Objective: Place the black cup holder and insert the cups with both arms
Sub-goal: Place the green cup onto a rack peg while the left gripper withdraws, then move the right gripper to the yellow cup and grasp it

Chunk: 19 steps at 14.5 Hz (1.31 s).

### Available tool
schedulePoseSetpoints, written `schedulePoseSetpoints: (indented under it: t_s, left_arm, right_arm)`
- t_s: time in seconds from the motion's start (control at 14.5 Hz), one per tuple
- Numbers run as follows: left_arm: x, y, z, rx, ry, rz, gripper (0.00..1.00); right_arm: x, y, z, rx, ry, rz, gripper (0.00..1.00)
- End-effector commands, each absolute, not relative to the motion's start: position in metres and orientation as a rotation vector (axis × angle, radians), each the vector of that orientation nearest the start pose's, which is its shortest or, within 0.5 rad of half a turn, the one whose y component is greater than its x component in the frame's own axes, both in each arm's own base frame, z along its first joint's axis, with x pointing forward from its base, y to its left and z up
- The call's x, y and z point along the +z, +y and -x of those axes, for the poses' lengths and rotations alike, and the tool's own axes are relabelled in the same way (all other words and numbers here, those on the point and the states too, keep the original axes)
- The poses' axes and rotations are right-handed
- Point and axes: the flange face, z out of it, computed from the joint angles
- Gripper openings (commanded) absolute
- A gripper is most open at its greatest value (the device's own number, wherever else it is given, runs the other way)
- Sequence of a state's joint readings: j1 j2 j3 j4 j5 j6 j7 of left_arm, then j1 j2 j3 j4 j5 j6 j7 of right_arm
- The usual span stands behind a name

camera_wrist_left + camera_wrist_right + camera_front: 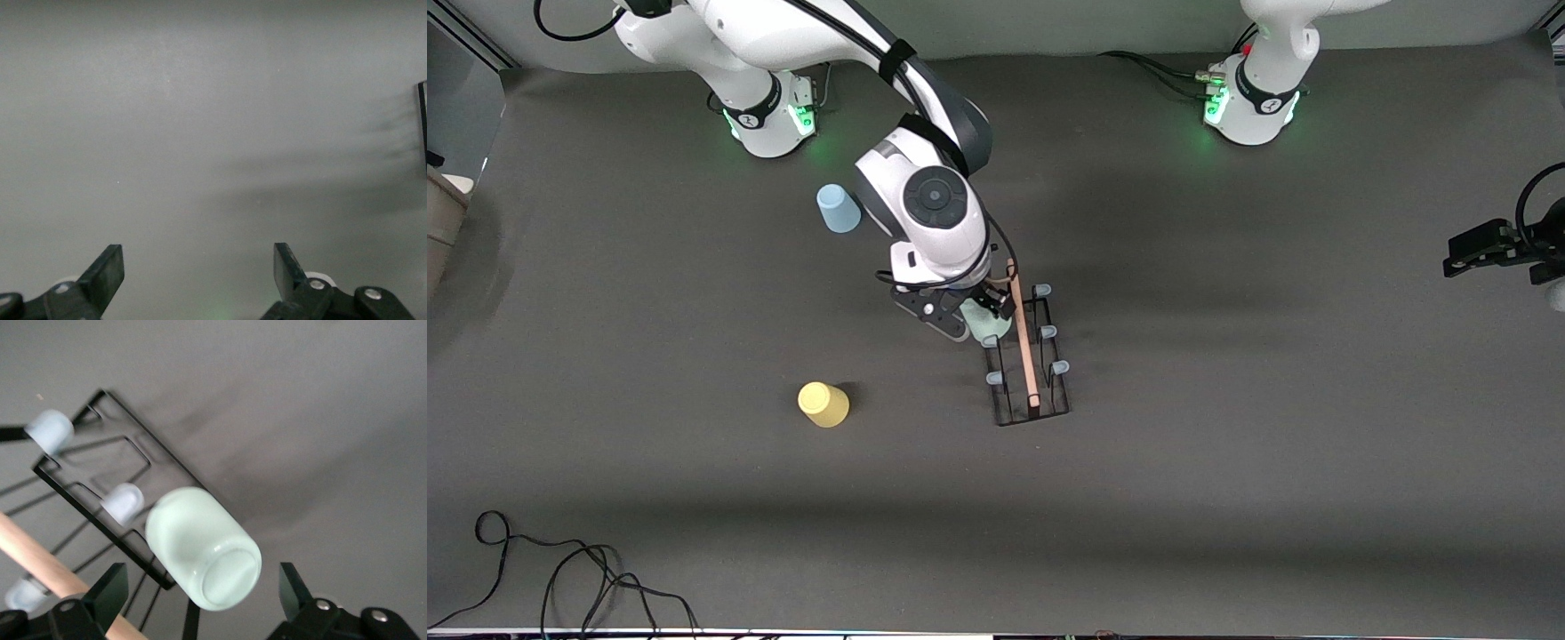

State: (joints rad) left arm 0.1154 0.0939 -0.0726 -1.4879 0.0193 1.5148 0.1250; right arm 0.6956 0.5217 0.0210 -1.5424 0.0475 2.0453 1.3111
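Fingers of the right gripper (pixel 203 577) stand apart on either side of the pale green cup (pixel 203 550), with a gap showing at each side, so nothing is clamped. That cup sits mouth-down over a prong of the black cup holder (pixel 40 550), and I judge it to be resting on the rack, not in the gripper.

In the front view the right gripper (pixel 980 311) hangs over the rack's twelve o'clock end. The black cup holder (pixel 1032 416) stands upright near the middle of the table, its wooden handle running roughly twelve to six. The pale green cup (pixel 987 324) takes the prong at about eleven o'clock on the rack; the other five prongs are bare.

By my reading, placing the holder is done and one cup of three is in. Two remain. The light blue cup (pixel 838 209) stands mouth-down on the table at about ten o'clock from the rack, well apart from it. The yellow cup (pixel 824 404) lies at about eight o'clock, also well apart.

The left gripper (pixel 1463 253) waits at about three o'clock from the rack, near the table's edge. In its wrist view the left gripper (pixel 199 257) shows its fingers spread wide with nothing between them, only bare table below.
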Motion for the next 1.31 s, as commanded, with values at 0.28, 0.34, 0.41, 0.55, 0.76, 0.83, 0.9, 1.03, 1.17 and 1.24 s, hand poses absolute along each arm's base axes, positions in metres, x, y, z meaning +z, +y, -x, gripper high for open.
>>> schedulePoseSetpoints:
  t_s: [0.28,0.34,0.41,0.55,0.76,0.83,0.9,1.03,1.17,1.24]
  left_arm:
    - [0.634,-0.012,-0.554,0.070,0.119,3.130,1.00]
    - [0.634,-0.020,-0.553,0.069,0.136,3.129,1.00]
    - [0.636,-0.026,-0.552,0.064,0.150,3.128,1.00]
    - [0.637,-0.034,-0.550,0.064,0.119,3.127,1.00]
    - [0.639,-0.045,-0.547,0.058,0.148,3.113,1.00]
    - [0.638,-0.045,-0.547,0.058,0.150,3.113,1.00]
    - [0.637,-0.044,-0.547,0.063,0.162,3.111,1.00]
    - [0.634,-0.044,-0.550,0.066,0.167,3.111,1.00]
    - [0.632,-0.041,-0.552,0.063,0.165,3.111,1.00]
    - [0.632,-0.041,-0.552,0.061,0.165,3.111,1.00]
  right_arm:
    - [0.405,0.320,-0.597,0.149,0.606,3.094,1.00]
    - [0.403,0.297,-0.607,0.158,0.558,3.101,1.00]
    - [0.397,0.273,-0.617,0.171,0.505,3.112,1.00]
    - [0.379,0.233,-0.631,0.184,0.412,3.128,1.00]
    - [0.340,0.185,-0.642,0.135,0.393,3.103,1.00]
    - [0.319,0.176,-0.642,0.126,0.387,3.099,1.00]
    - [0.305,0.175,-0.643,0.096,0.380,3.095,1.00]
    - [0.279,0.176,-0.641,0.064,0.376,3.089,1.00]
    - [0.255,0.175,-0.640,0.028,0.379,3.082,1.00]
    - [0.242,0.175,-0.640,0.011,0.381,3.079,1.00]
